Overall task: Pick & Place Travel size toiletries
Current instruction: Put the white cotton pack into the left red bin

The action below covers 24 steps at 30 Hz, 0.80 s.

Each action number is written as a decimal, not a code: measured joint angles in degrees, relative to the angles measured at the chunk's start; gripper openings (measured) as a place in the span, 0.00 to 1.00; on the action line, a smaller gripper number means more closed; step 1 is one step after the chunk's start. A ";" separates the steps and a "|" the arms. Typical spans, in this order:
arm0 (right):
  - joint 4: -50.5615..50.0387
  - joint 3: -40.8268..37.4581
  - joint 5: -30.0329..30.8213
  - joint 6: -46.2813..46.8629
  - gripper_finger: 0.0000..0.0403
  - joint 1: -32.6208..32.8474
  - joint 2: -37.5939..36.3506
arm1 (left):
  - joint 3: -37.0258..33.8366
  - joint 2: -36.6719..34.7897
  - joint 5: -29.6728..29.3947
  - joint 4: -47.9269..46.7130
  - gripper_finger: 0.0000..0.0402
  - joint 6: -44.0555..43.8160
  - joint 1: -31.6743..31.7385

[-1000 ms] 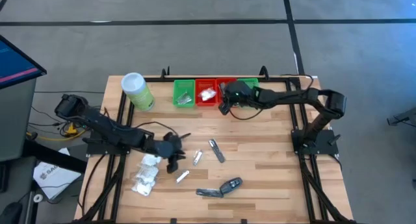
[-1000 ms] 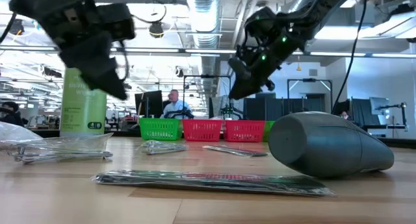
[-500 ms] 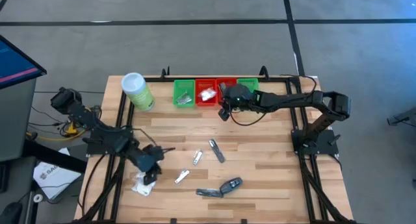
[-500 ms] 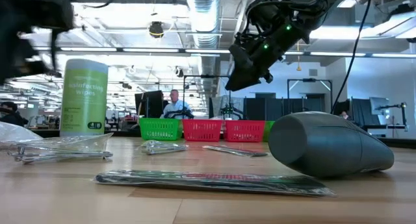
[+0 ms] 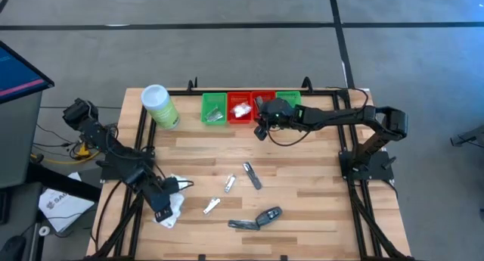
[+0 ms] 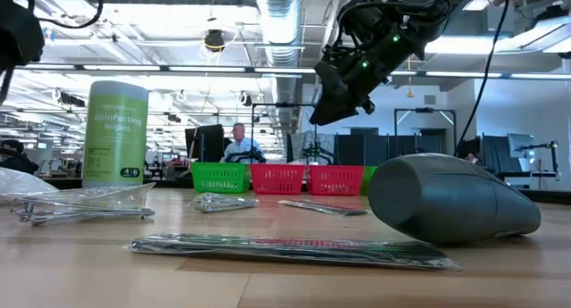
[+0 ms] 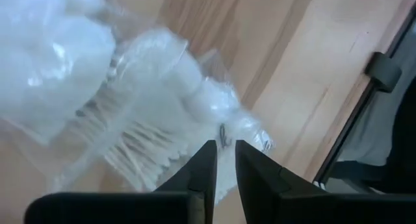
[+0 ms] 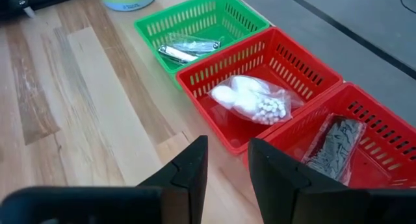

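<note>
i see the left gripper (image 5: 162, 206) at the table's (image 5: 302, 178) 8 o'clock edge, fingers nearly together over the white packets (image 5: 171, 204), gripping nothing. the right gripper (image 5: 262, 125), fingers slightly apart and empty, hovers at 12 o'clock before the trays (image 5: 240, 110). open wood lies between; an office beyond.

Overhead ceiling strips are lighting everything evenly; the worktop (image 5: 302, 170) is reading bright with only soft shadows under the arms. Low view is blowing out around the ceiling lights, with the near grey oblong item (image 6: 451, 199) sitting soft. Left wrist view is going blurry on the white packets (image 7: 117, 100).
</note>
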 joint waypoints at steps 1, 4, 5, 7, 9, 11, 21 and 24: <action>0.00 0.00 0.00 0.04 0.25 0.00 -0.02 | 0.00 0.00 0.74 -0.51 0.13 -0.66 0.00; 0.01 0.00 0.00 0.11 0.25 -0.02 -0.02 | 0.67 0.02 1.37 -0.85 0.14 -0.76 0.09; 0.03 0.00 0.00 0.11 0.25 -0.02 -0.02 | 1.26 0.02 1.22 -1.23 0.14 -0.76 0.09; 0.02 0.00 0.00 0.11 0.25 -0.02 -0.02 | 2.67 0.26 1.26 -2.51 0.13 -0.80 0.09; 0.02 0.00 0.00 0.11 0.25 -0.02 -0.02 | 4.71 0.93 0.96 -2.84 0.12 -0.51 0.09; 0.02 0.00 0.00 0.11 0.25 -0.02 -0.02 | 7.25 1.91 -0.18 -3.49 0.11 -0.12 0.09; 0.05 0.00 0.00 0.13 0.25 -0.02 0.00 | 12.57 13.29 -2.90 -16.75 0.09 8.77 1.09; -0.21 0.00 0.00 0.13 0.25 -0.02 0.00 | 12.57 16.39 -3.02 -18.31 0.09 11.46 1.09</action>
